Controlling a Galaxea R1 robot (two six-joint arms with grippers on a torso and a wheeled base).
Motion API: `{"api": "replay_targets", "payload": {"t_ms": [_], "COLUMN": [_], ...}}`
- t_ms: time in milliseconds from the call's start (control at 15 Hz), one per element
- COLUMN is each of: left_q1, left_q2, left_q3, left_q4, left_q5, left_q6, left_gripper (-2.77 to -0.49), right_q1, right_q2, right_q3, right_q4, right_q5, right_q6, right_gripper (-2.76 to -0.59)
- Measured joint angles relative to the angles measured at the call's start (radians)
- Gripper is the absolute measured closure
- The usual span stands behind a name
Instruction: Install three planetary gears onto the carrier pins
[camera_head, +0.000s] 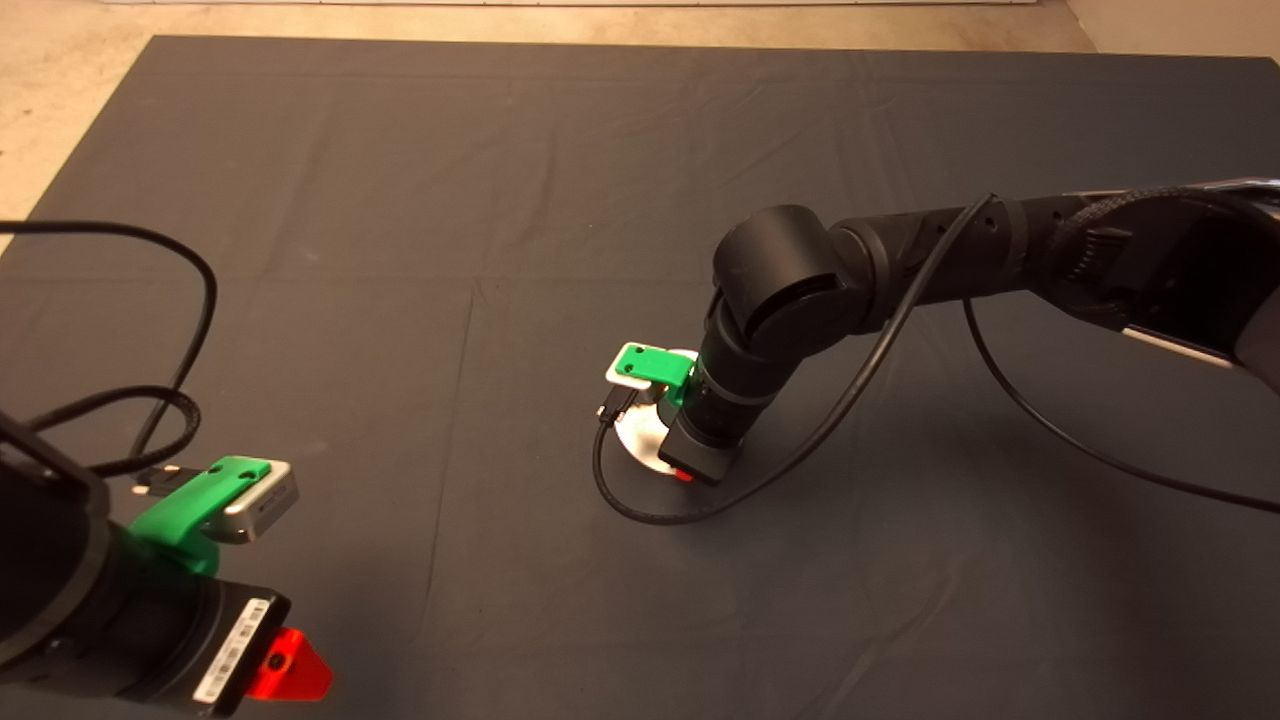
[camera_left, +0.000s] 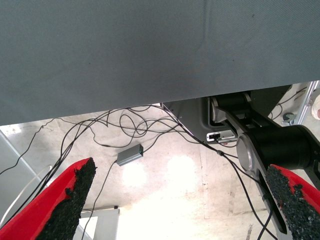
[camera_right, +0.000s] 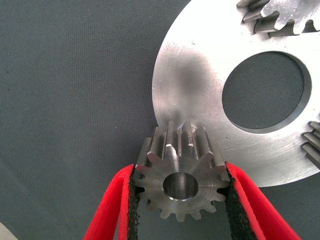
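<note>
1. At the lower left edge of the mat our left pincer waits, parked. Its fingers stand wide apart with nothing between them, and its wrist view shows the mat's edge and cables on the floor beyond.
2. Near the middle of the surface our right pincer is at work, pointing down at the silver disc.
3. It is clamped on one planetary gear, a pad pressed to the teeth on either side, bore facing the wrist camera. The gear hangs at the disc's rim, and we cannot tell whether it touches.
4. Two more gears show at the far parts of the disc, one beyond the central hole and one beside it. We judge both are already seated, though their pins are hidden.
5. So we reckon two of three are done. The held gear remains, and its pin is not visible.
</note>
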Motion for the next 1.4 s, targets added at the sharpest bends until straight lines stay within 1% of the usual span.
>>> {"api": "replay_targets", "payload": {"t_ms": [133, 600, 1400], "left_q1": [0.0, 0.0, 0.0], "left_q2": [0.0, 0.0, 0.0], "left_q3": [0.0, 0.0, 0.0], "left_q4": [0.0, 0.0, 0.0], "left_q5": [0.0, 0.0, 0.0], "left_q6": [0.0, 0.0, 0.004], "left_gripper": [-2.47, -2.47, -2.47], "right_q1": [0.0, 0.0, -0.003], "right_q2": [0.0, -0.001, -0.001], "right_q3": [0.0, 0.0, 0.0], "right_q4": [-0.001, -0.019, -0.03], "right_q5": [0.0, 0.0, 0.0], "right_q6": [0.0, 0.0, 0.0], "right_gripper": [-0.94, -0.95, -0.95]}}
